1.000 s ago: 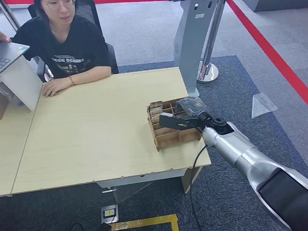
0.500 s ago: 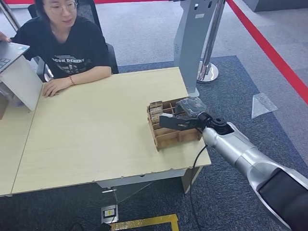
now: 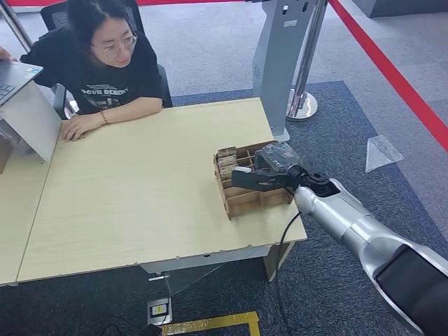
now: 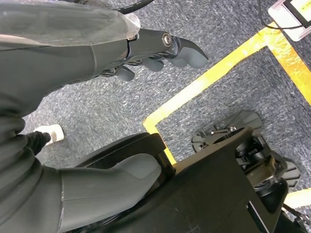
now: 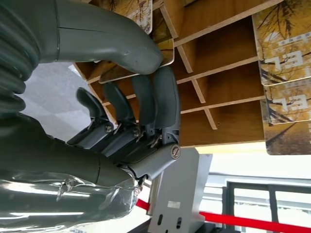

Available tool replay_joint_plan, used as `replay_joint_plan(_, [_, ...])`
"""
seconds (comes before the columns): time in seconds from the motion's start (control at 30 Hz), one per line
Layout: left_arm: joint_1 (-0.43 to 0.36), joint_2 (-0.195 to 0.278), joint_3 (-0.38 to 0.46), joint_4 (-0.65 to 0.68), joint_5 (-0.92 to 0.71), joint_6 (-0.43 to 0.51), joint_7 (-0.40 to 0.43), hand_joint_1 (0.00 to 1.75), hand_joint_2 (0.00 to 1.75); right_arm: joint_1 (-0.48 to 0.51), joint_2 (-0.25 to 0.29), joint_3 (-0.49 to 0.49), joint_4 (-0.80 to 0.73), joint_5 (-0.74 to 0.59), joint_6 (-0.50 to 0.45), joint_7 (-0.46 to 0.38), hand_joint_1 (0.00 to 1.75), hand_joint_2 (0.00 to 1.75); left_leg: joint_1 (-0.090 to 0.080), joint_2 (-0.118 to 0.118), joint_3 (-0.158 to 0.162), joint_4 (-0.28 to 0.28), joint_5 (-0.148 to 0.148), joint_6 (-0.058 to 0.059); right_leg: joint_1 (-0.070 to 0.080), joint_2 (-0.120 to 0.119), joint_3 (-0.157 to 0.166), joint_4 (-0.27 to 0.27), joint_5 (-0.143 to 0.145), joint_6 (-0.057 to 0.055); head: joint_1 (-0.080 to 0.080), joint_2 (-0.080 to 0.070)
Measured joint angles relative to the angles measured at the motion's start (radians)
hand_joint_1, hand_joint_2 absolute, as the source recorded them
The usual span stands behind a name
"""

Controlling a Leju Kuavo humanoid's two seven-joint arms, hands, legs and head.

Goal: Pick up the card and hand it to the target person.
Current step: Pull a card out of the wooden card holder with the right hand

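Item: wooden tray (image 3: 253, 198) with dividers, standing near the right end of the table (image 3: 143, 196). We find our right hand (image 3: 264, 175) over it; the right wrist view shows the thumb (image 5: 121, 46) and a finger (image 5: 166, 104) closed on one card (image 5: 161, 53) at a compartment. More cards (image 5: 284, 58) stand in other slots. Our left hand (image 4: 161, 48) hangs above the carpet, fingers loosely apart, holding nothing. A person (image 3: 100, 66) sits at the table's far left corner.

Brown divided wooden tray (image 3: 253, 199): raw, matt. Pale wood-grain tabletop (image 3: 137, 189): smooth. Yellow printed cards (image 5: 282, 46): glossy.
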Motion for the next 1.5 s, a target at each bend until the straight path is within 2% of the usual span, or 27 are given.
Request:
replay_joint_plan(0.43, [0.001, 0.000, 0.000, 0.000, 0.000, 0.001, -0.003, 0.00, 1.75, -0.004, 0.000, 0.003, 0.001, 0.001, 0.012, -0.011, 1.75, 1.75, 0.000, 0.000, 0.001, 0.000, 0.000, 0.000, 0.000, 0.000, 0.001, 0.000, 0.000, 0.000, 0.000, 0.000])
replay_joint_plan(0.73, [0.001, 0.001, 0.000, 0.000, -0.003, -0.007, -0.003, 0.00, 1.75, -0.040, -0.023, 0.004, -0.022, -0.059, 0.153, -0.084, 1.75, 1.75, 0.000, 0.000, 0.001, 0.000, 0.000, 0.000, 0.000, 0.000, 0.001, 0.000, 0.000, 0.000, 0.000, 0.000])
replay_joint_plan(0.93, [0.000, 0.001, 0.000, 0.000, -0.006, -0.012, -0.005, 0.00, 1.75, -0.088, -0.069, 0.004, -0.084, -0.124, 0.258, -0.078, 1.75, 1.75, 0.000, 0.000, 0.001, 0.001, 0.000, 0.000, 0.000, 0.000, 0.000, 0.000, 0.000, 0.000, 0.000, 0.000])
replay_joint_plan(1.27, [-0.005, 0.001, 0.000, 0.000, -0.020, -0.022, -0.006, 0.00, 1.75, -0.198, -0.189, 0.002, -0.236, -0.276, 0.405, -0.018, 1.75, 1.75, -0.001, 0.000, 0.000, 0.001, 0.000, 0.000, 0.000, 0.000, 0.000, 0.000, 0.001, 0.000, 0.000, 0.000])
replay_joint_plan(1.5, [-0.009, 0.001, 0.000, 0.000, -0.021, -0.024, -0.009, 0.00, 1.75, -0.268, -0.246, 0.003, -0.311, -0.357, 0.418, 0.004, 1.75, 1.75, 0.000, 0.000, 0.000, 0.001, 0.000, 0.000, 0.000, 0.000, 0.000, 0.000, 0.001, 0.000, 0.000, 0.000])
